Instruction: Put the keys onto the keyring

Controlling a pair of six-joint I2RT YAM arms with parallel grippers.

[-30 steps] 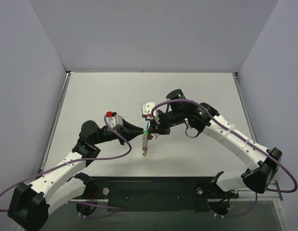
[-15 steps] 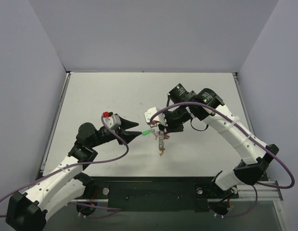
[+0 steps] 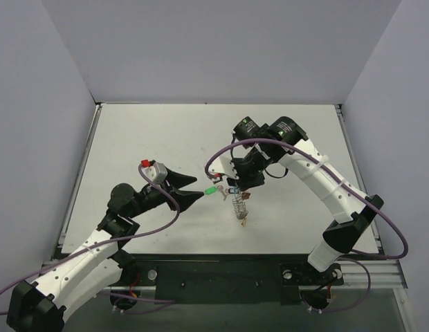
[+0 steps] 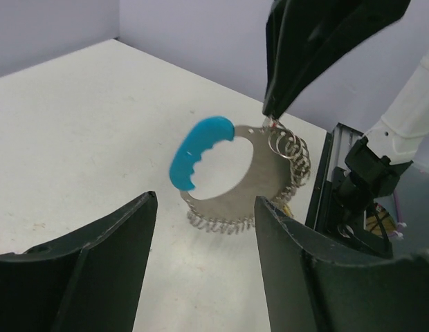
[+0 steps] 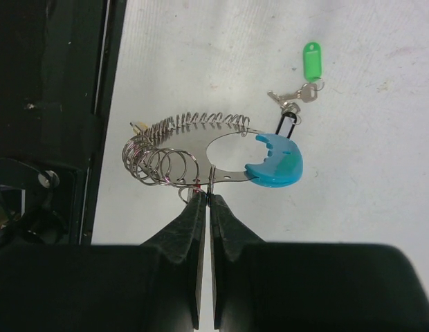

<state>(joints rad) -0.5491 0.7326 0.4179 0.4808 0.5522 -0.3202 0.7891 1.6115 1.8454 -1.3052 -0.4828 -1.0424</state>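
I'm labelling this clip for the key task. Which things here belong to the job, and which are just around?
Job: keyring, pinched by right gripper; green-tagged key, lying on the table; left gripper, open, empty.
Just around: table; purple cables.

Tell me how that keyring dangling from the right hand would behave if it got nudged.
Pinched only at its edge by the right hand, the keyring would likely swing or twist freely. Its flat part looks stiff, but the coiled rings would probably flop.
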